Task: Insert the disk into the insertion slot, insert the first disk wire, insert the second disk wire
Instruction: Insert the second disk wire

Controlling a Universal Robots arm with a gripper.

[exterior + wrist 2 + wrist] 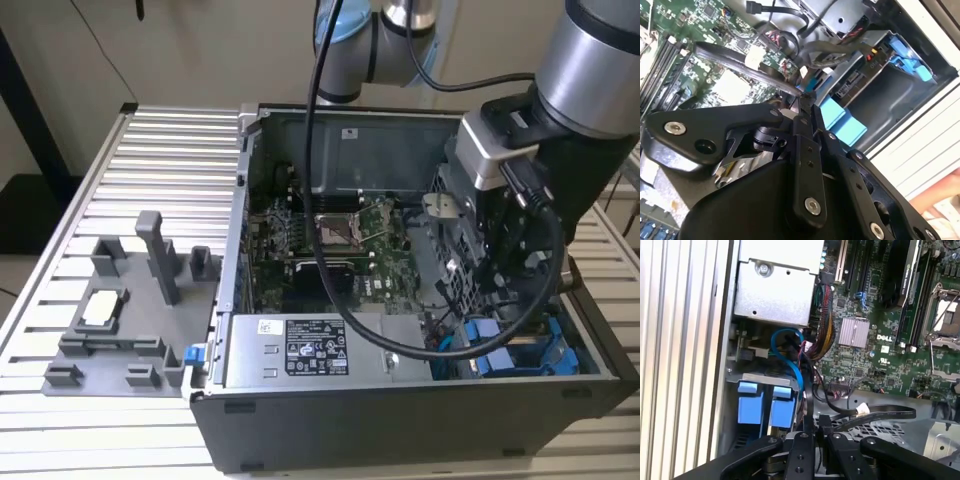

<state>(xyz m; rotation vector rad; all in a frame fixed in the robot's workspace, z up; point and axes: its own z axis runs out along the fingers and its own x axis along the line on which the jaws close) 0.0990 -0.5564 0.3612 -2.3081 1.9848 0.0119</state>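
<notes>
My gripper (802,102) (816,434) hangs inside the open computer case, right beside the grey drive cage (875,67) (765,381). Its black fingers are shut on a thin black disk wire (808,402) that rises from between them. Blue carrier tabs (782,410) (840,120) stick out of the cage just beside the fingertips. A drive with a pale label (850,86) lies seated in the cage's insertion slot. I cannot tell which blue-framed drive is the disk. In the exterior view the arm's wrist (520,190) leans over the blue frames (520,358).
The green motherboard (875,340) fills the case floor. A blue cable (790,352), a flat black cable with a white tag (863,410) and a wire bundle crowd the cage mouth. The labelled power supply (310,350) is close by. A grey fixture (120,310) stands on the slatted table.
</notes>
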